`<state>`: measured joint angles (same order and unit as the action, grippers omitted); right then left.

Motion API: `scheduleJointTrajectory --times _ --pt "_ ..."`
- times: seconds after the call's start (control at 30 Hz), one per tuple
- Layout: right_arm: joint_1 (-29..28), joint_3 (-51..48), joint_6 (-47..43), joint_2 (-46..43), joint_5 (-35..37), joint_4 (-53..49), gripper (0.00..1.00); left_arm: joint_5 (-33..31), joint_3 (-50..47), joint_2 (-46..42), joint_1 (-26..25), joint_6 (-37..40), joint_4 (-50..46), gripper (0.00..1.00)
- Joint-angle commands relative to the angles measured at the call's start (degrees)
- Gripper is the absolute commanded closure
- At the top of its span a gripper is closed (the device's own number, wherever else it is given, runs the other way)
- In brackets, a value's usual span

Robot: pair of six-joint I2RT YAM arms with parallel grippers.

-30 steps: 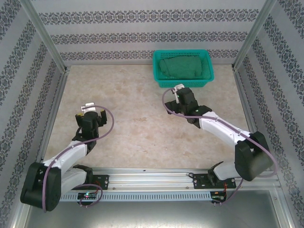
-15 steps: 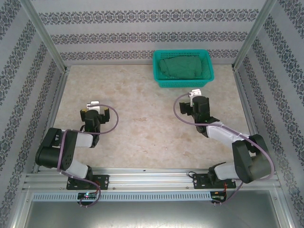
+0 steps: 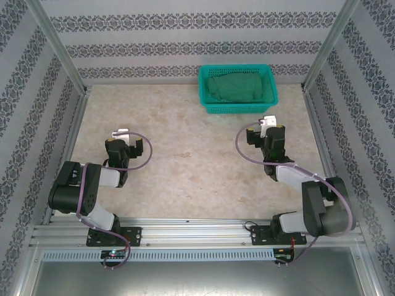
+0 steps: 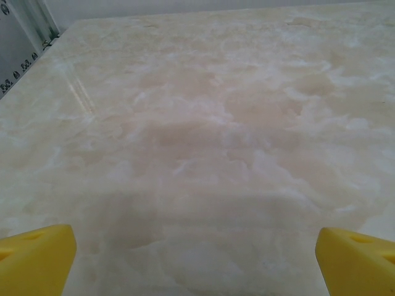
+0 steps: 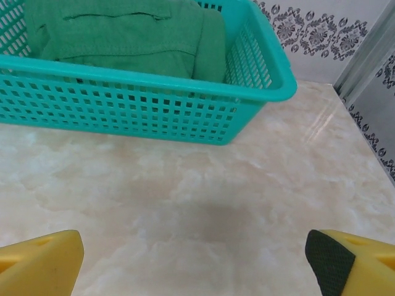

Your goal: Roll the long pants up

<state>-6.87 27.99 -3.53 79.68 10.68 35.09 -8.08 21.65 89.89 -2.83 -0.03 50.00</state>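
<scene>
Far table (image 3: 185, 160) edge: basket (image 5: 154, 68) holding long pants (image 5: 123, 28); right claw (image 5: 194, 253) gaping nearby.

1. The long pants (image 5: 123, 31) lie bunched in the teal basket (image 5: 154, 73). Its mesh wall hides their lower folds, and my right wrist view cuts them off at the top edge.
2. From above they are a small green heap, and I cannot tell the 2 legs apart.
3. My right pincer (image 5: 194, 265) is cut off by the bottom edge, so just 2 yellow fingertips (image 5: 37, 262) show.
4. My left pincer (image 4: 197, 262) is cropped the same way over the table (image 4: 197, 123).
</scene>
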Motion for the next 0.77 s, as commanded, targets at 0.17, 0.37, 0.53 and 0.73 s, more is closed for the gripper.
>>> scheduleJointTrajectory --times 0.17,0.37,0.53,0.73 --pt "6.10 -5.82 5.37 6.04 -9.24 14.29 0.10 2.06 1.00 -0.50 0.98 -0.70 -0.60 0.00" --pt "5.04 -5.93 4.66 6.38 -6.73 15.47 0.02 2.39 1.20 -0.58 1.16 -0.76 -0.87 0.00" --pt "5.56 -5.70 5.00 6.36 -8.00 14.87 0.02 2.76 1.29 -0.57 1.33 -0.88 -1.02 0.00" --pt "5.56 -5.66 5.02 6.31 -8.00 14.83 0.02 4.72 1.61 -0.51 2.22 -1.16 -1.70 0.00"
